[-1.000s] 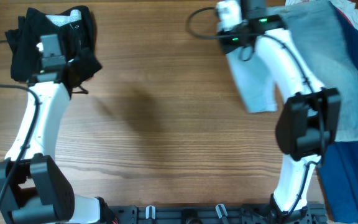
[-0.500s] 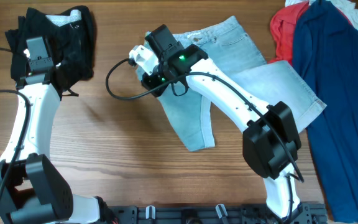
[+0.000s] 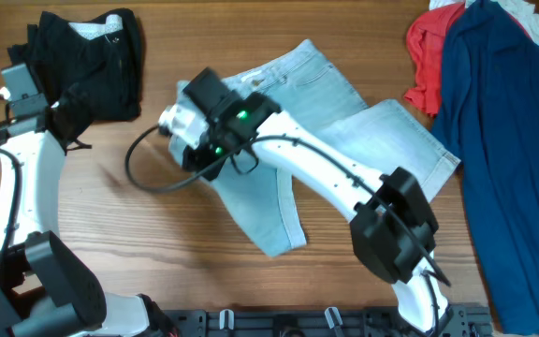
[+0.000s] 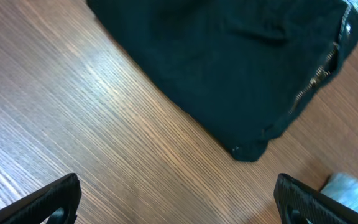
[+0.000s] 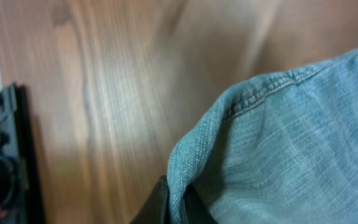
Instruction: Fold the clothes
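Denim shorts (image 5: 278, 143) hang from the right tool (image 5: 174, 208) (clamped on their edge).

From my end this reads as a robotics lab bench: a plain wood-grain laminate worktop (image 3: 157, 253) with a white-and-black left arm (image 3: 17, 187) and right arm (image 3: 326, 175) based at a black mounting rail (image 3: 279, 323) along its near edge. A black cable (image 3: 128, 164) on the right arm loops above the wood.

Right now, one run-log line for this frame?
left pincer: open, empty, near black garment | right pincer: shut on denim shorts edge | fold: not yet done
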`<state>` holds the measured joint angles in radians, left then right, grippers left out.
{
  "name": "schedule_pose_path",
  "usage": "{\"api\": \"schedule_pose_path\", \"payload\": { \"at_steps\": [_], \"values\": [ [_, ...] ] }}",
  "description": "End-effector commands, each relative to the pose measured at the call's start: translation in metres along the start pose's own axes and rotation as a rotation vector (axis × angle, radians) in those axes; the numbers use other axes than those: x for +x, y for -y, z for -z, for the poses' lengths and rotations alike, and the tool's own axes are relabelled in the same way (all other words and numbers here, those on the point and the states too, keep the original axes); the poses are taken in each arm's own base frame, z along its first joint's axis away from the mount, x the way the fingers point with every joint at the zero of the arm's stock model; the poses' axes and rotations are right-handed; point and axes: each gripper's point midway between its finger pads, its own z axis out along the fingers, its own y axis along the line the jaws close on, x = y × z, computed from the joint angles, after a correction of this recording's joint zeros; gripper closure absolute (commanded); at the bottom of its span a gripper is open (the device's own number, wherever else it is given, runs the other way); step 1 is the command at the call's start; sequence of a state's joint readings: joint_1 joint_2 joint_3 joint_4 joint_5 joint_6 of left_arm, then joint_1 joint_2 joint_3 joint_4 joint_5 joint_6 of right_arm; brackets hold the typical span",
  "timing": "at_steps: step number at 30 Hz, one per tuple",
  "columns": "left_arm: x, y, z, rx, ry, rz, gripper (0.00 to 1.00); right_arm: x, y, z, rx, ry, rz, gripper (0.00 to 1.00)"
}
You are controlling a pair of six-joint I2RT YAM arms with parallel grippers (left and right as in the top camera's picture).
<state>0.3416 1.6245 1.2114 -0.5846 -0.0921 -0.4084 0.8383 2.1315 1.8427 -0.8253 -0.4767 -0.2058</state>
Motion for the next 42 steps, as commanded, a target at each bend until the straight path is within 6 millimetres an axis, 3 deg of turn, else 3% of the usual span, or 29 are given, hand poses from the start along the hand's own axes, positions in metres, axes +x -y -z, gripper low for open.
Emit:
{"api": "schedule_pose_path", "payload": {
  "at_steps": [1,2,4,6,9,12,15,18,22,28,36,38,42],
  "values": [
    [-0.012,0.0,0.011,0.05,0.017,0.019,0.0,-0.016,-0.004,0.021,0.077,0.013,0.034,0.41],
    [-0.012,0.001,0.011,0.064,0.012,0.023,0.0,-0.016,0.005,0.029,0.105,0.01,0.018,0.13],
    [-0.011,0.005,0.011,0.087,0.006,0.022,0.0,-0.016,0.026,0.047,0.157,0.012,-0.019,0.01],
    [-0.01,0.014,0.012,0.138,-0.003,-0.019,0.0,-0.013,0.057,0.067,0.22,0.026,-0.076,0.0],
    [-0.001,0.042,0.019,0.301,-0.055,-0.065,0.0,0.008,0.137,0.111,0.38,0.071,-0.295,0.0],
    [0.014,0.07,0.028,0.42,-0.109,-0.095,0.0,0.026,0.192,0.138,0.479,0.111,-0.373,0.0],
    [0.035,0.099,0.034,0.465,-0.131,-0.198,0.0,0.044,0.26,0.165,0.61,0.172,-0.416,0.0],
    [0.061,0.129,0.043,0.518,-0.141,-0.355,0.0,0.068,0.305,0.167,0.654,0.188,-0.45,0.01],
    [0.09,0.158,0.054,0.541,-0.156,-0.455,0.0,0.091,0.347,0.155,0.665,0.193,-0.403,0.04],
    [0.12,0.181,0.063,0.516,-0.14,-0.56,0.0,0.105,0.38,0.12,0.616,0.234,-0.351,0.07],
    [0.131,0.189,0.068,0.528,-0.152,-0.569,0.0,0.115,0.377,0.071,0.47,0.253,-0.351,0.13],
    [0.131,0.189,0.068,0.528,-0.152,-0.569,0.0,0.113,0.374,0.065,0.454,0.257,-0.367,0.21],
    [0.131,0.189,0.068,0.528,-0.151,-0.569,0.0,0.098,0.373,0.064,0.458,0.302,-0.376,0.5]
  ]
}}
